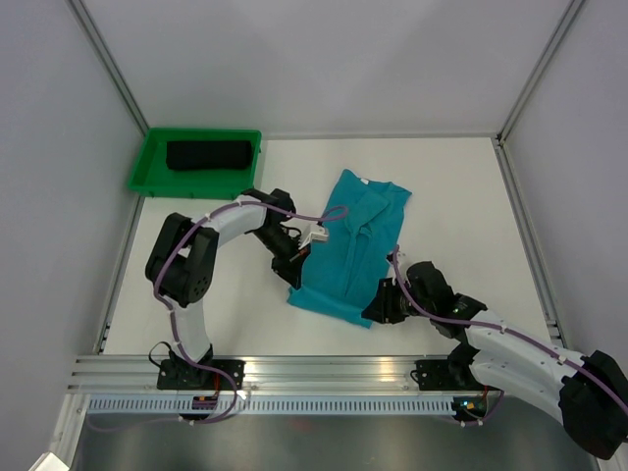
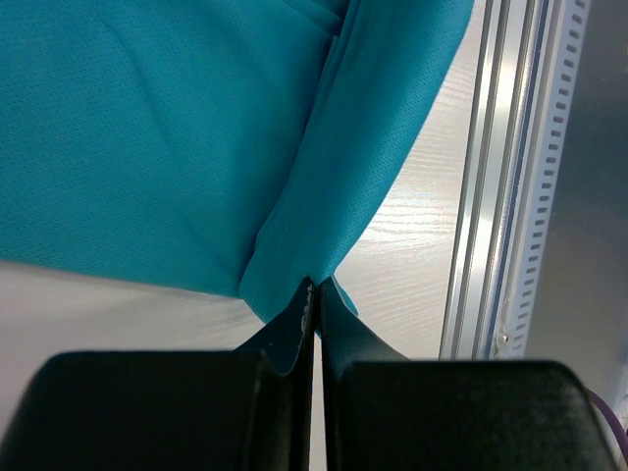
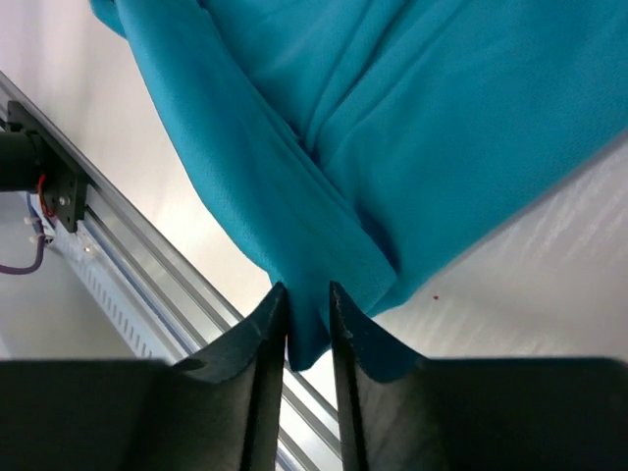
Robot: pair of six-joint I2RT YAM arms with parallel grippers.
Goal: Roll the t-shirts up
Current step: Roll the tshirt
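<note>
The teal t-shirt (image 1: 353,245) lies on the table (image 1: 461,196), a little right of the middle. It is folded into a long strip that runs from the far side, where the collar is, towards the near edge at a slant. Its near end lies between the two arms.

The left gripper (image 1: 293,265) is at the near left corner of that strip. In the left wrist view its jaws are clenched, the tips pressed together with no gap, and the corner of the teal cloth (image 2: 147,128) is pinched between them. A fold rises from that point away from the fingers (image 2: 280,343).

The right gripper (image 1: 379,308) is at the near right corner of the strip. In the right wrist view its jaws are parted with a plain gap. The corner of the teal cloth (image 3: 442,118) reaches down into that gap, between the fingers (image 3: 260,334). The jaws are closing, the cloth still sitting loose rather than squeezed.

The metal rail (image 1: 324,368) along the near edge of the table shows just past both corners.

The black t-shirt (image 1: 206,155) lies rolled in the green tray (image 1: 143,173) at the far left corner of the table, close beside the left arm.
</note>
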